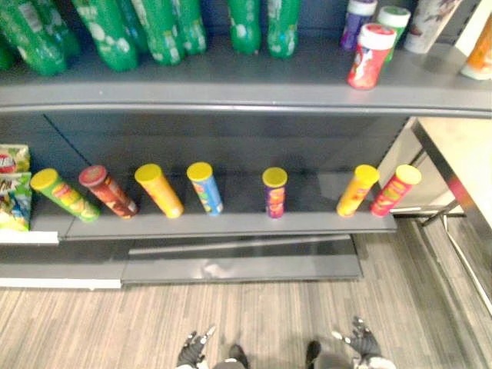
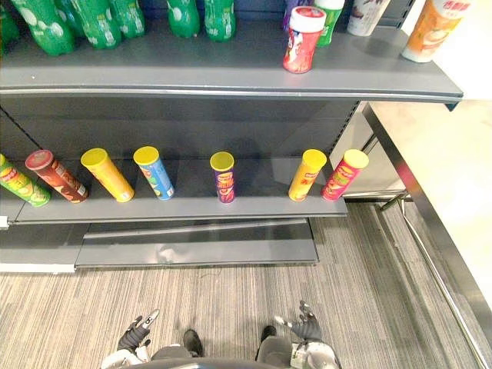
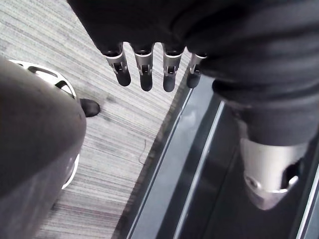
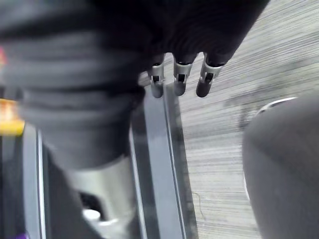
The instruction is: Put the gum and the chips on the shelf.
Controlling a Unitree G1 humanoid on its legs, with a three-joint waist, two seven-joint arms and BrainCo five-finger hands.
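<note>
Both hands hang low over the floor in front of the shelving, holding nothing: the left hand has its fingers straight and side by side, and the right hand shows its fingers relaxed and empty too. A red gum jar with a white lid stands upright near the right end of the upper shelf. Just behind it stand a purple jar and a green-lidded jar, probably gum too. So the goods seem already placed. The red jar should be light, with a smooth, hard plastic wall, best wrapped round its middle. The other jars look small, hard and slippery, best pinched below the lid. Chips tubes line the lower shelf, and green bottles fill the upper shelf's left end.
</note>
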